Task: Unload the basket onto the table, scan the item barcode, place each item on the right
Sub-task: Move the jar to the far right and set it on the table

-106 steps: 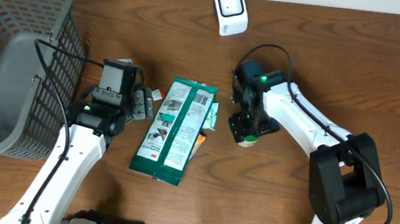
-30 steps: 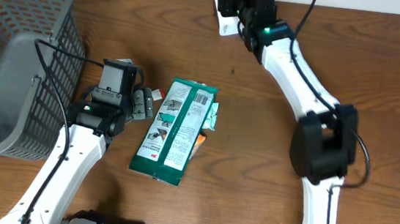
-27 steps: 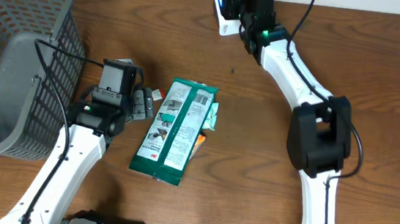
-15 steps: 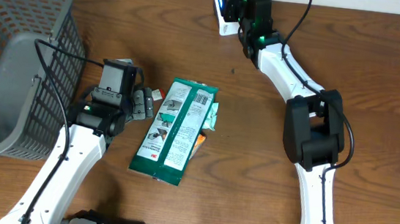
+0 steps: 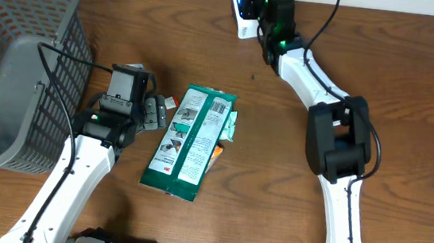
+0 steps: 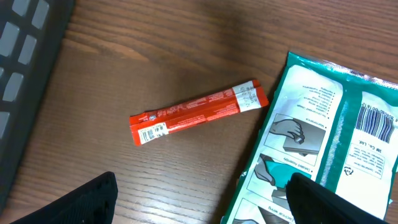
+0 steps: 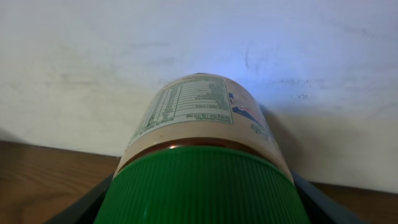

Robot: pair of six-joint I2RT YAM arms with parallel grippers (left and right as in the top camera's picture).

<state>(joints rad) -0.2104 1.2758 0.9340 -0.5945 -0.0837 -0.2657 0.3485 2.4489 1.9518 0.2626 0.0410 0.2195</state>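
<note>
Gripped in the right gripper [image 5: 262, 2], the bottle [image 7: 199, 118] is presented to the scanner [image 5: 246, 31] just beside it, likely to be carried away to the right next; the left gripper [image 6: 199, 199] is held open, empty.

Two slender arms in white shells with black joint housings, left arm [image 5: 76, 173] and right arm [image 5: 306, 68], thin black cable [image 5: 52, 62] looping off each, small green light [image 5: 96, 115] near each wrist, black boxy block [image 5: 127, 86] behind the left gripper [image 6: 202, 190], dark matte fingers [image 6: 87, 202] with blunt rounded tips
</note>
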